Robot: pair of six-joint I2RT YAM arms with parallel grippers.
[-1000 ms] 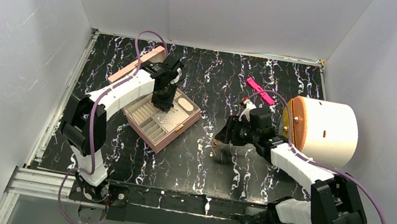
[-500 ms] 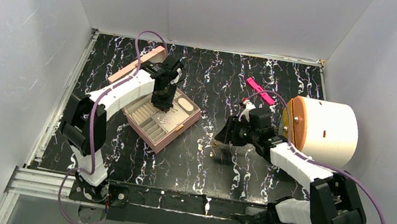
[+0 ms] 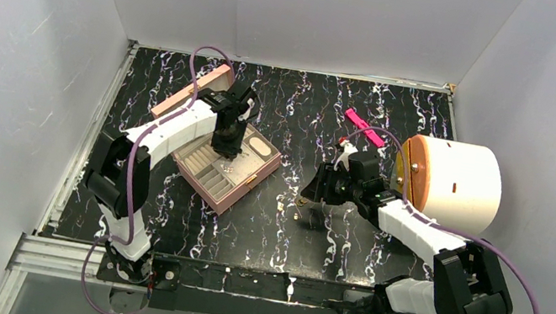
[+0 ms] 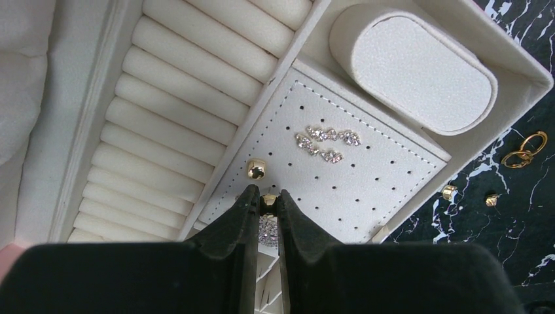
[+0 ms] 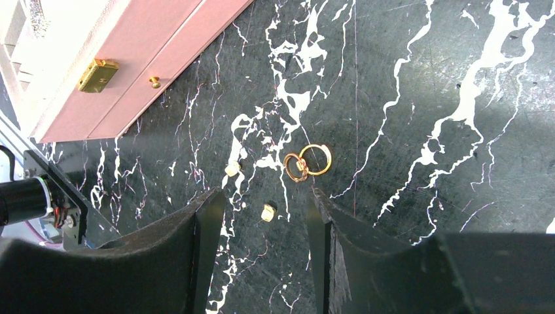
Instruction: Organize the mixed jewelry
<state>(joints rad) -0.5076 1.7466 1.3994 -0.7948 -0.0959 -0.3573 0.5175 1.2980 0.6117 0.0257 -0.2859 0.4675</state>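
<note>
The pink jewelry box [image 3: 242,188] stands open at centre left. My left gripper [image 4: 267,195] is over its white perforated pad [image 4: 373,183], shut on a tiny gold stud [image 4: 269,200]. Another gold stud [image 4: 256,170] and sparkly silvery earrings [image 4: 326,142] sit on the pad. My right gripper [image 5: 265,196] is open, low over the table. A gold stud [image 5: 268,212] lies between its fingers, another stud [image 5: 232,169] just beyond. Two linked gold rings [image 5: 307,161] lie by the right fingertip. In the top view the right gripper [image 3: 311,195] is right of the box.
A white cylinder with a wooden end [image 3: 453,185] lies at the right. A bright pink bar [image 3: 365,127] is behind the right arm. The box's own open lid is at its back left. The box holds ring rolls [image 4: 177,111] and a pillow [image 4: 412,69].
</note>
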